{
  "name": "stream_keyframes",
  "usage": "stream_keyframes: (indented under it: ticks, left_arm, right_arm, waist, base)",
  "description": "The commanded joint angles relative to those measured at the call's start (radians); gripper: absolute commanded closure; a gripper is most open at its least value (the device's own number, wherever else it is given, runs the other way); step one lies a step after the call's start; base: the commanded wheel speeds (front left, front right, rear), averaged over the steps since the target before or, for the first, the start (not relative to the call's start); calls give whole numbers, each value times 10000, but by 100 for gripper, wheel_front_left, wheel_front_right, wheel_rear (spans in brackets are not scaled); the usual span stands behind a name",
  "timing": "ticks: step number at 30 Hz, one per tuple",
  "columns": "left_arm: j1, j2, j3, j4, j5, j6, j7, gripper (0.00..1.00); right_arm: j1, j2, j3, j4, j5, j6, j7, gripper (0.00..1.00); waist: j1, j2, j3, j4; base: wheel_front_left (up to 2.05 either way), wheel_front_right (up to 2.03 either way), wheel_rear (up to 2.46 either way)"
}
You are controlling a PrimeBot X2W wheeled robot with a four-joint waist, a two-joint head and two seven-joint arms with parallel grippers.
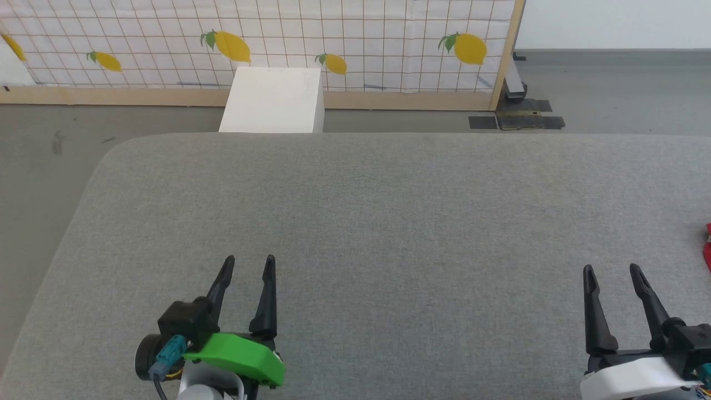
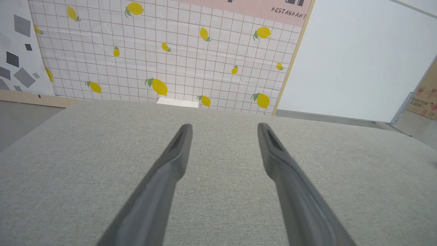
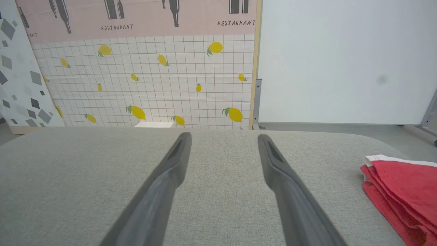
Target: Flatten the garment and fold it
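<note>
I have both hands parked well above the near part of the wide grey fabric-covered worktop (image 1: 389, 194), fingers pointing towards its far edge. The left hand (image 1: 250, 258), with its green wrist cover, hovers over the worktop's left half. Its two long dark fingers are spread and there is nothing between them. The right hand (image 1: 611, 266), with its white wrist cover, sits over the worktop's right half, likewise released and empty. I judge this as a ready pose: apart and level, so either arm can reach out without crossing the other.

The bright red soft cloth garment with white band trim (image 3: 403, 191) lies at the worktop's right edge, well off to the right of my right hand and touching neither hand. From the right wrist camera it looks bunched into several stacked layers, the white trim along its far side, not spread flat at all. My head camera catches a red sliver of it at the picture's right border, so I cannot judge its full outline.

The middle of the worktop is bare grey cloth, which I take to be the room kept for spreading. Nothing of the task is done yet. I reckon the right arm should go first, since the garment lies on its side

Beyond the worktop's far edge stand a white box (image 1: 272, 100) and a lemon-printed grid screen (image 1: 361, 33)
</note>
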Motion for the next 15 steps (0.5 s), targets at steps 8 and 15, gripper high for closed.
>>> stream_keyframes:
  ticks: [8,15]
  left_arm:
    - [145,-27,-22,82,-195,41,-38,0]
    - [159,-28,-45,100,-224,36,-38,0]
  right_arm:
    - [96,32,45,114,168,-17,-102,0]
    - [97,33,50,181,250,-17,-120,0]
  waist:
    - [1,-1,-42,16]
    - [1,-1,-57,-37]
  base:
    - [0,0,0]
    - [0,0,0]
